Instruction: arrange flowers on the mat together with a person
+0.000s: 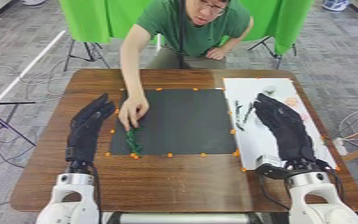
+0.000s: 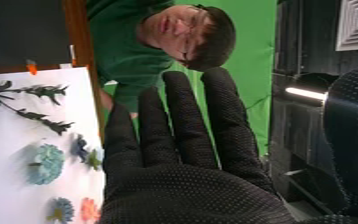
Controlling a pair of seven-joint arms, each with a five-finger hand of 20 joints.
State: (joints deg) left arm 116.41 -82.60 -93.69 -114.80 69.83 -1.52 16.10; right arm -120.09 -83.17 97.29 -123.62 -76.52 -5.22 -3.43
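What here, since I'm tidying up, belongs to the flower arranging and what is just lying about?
For the job:
dark mat
green sprig on it
white sheet
blue-green flower
pink flower

Seemingly just around:
green curtain
black stand

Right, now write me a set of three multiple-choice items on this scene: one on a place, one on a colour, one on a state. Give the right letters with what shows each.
1. On which side of the dark mat is the person's hand?
A) right
B) far
C) left

2. What colour is the sheet to the right of the mat?
A) white
B) yellow
C) red

3. How are the fingers of the robot's right hand?
A) curled into a fist
B) straight, holding nothing
C) pinching a stem

1: C, since the person reaches down to the green sprig near the mat's left edge.
2: A, since its bare parts are plainly white beside the dark mat.
3: B, since the fingers extend upward in the wrist view with nothing in their grip.
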